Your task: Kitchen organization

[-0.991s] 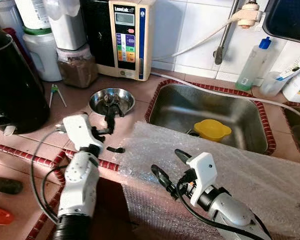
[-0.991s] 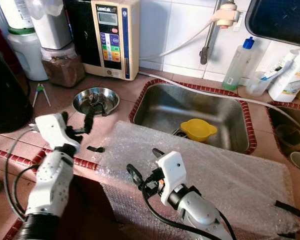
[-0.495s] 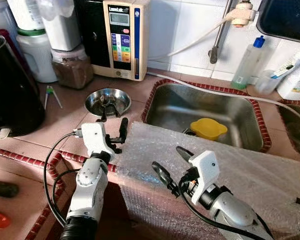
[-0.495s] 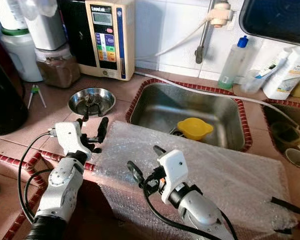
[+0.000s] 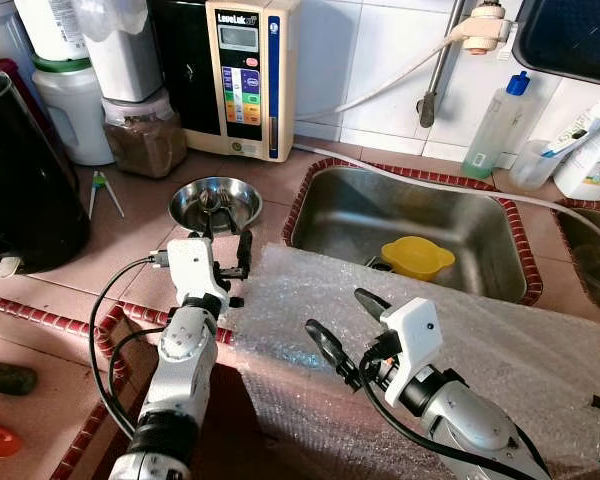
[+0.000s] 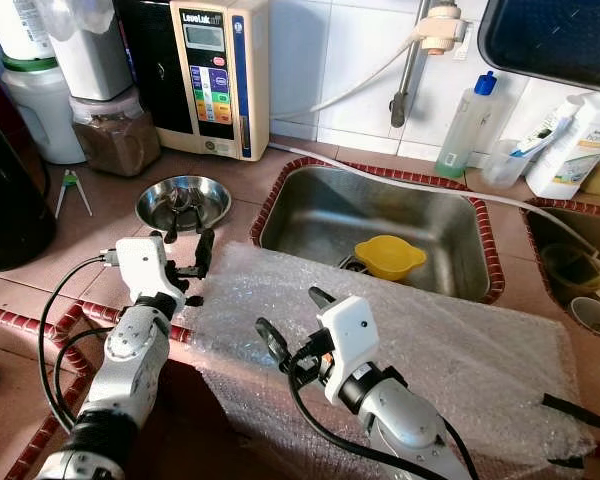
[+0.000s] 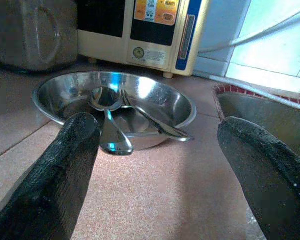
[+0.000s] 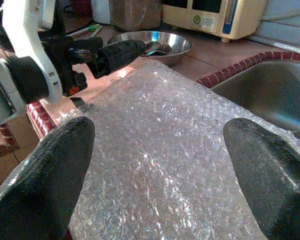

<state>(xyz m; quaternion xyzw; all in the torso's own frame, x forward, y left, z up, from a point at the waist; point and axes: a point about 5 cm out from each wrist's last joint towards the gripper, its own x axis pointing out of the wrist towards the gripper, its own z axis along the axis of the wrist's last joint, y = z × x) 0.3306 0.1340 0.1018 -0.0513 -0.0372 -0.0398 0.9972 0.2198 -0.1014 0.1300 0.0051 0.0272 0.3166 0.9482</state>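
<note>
The left gripper (image 5: 224, 247) hangs low over the tiled counter (image 5: 130, 235) with its two black fingers spread wide and nothing between them, aimed straight at the steel bowl (image 5: 216, 203) that sits just ahead of it, in front of the cream water machine (image 5: 250, 75) and beside the sink (image 5: 410, 230). In the left wrist view the bowl (image 7: 115, 107) is shallow and thin-walled, and inside it lie a spoon (image 7: 107, 115) and what looks like a fork (image 7: 152, 120), their handles resting up against the near rim. I'd judge the bowl light but slick, polished metal that would skate on the tile if nudged, so the near rim is the place to pinch; the loose cutlery would rattle or slide out if it tips. The right gripper (image 5: 342, 328) is likewise wide open and empty, hovering above the sheet of bubble wrap (image 5: 460, 330) spread over the counter's front edge, soft, flimsy stuff that would crumple rather than lift flat. Down in the sink sits a yellow bowl (image 5: 416, 257); I cannot tell whether anything is in it
</note>
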